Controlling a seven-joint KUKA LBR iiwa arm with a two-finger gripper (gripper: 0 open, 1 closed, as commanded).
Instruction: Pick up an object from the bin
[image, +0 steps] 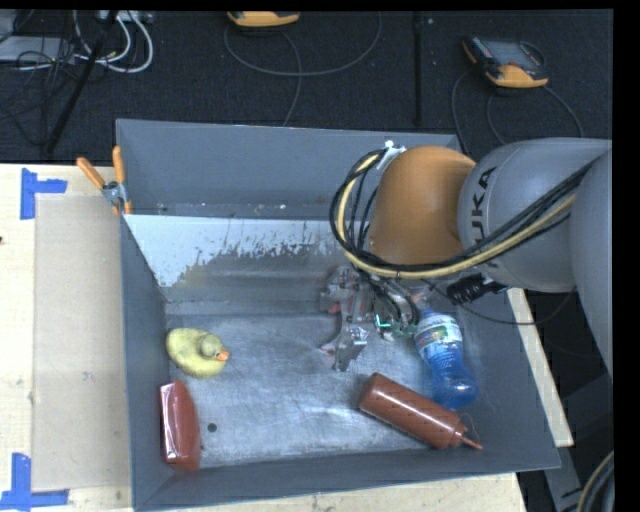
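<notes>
The gripper (345, 350), open or clenched one cannot tell, hangs over bare bin (270, 400) floor and could miss the nearby brown bottle (415, 410).

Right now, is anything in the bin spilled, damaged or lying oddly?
Nothing looks spilled or damaged. The brown squeeze bottle and the blue plastic bottle lie on their sides; the yellow duck sits upright.

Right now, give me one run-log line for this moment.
gripper: low over bin floor, centre | nearest: brown squeeze bottle, blue water bottle | far left: yellow rubber duck, red block | picked: nothing yet
</notes>
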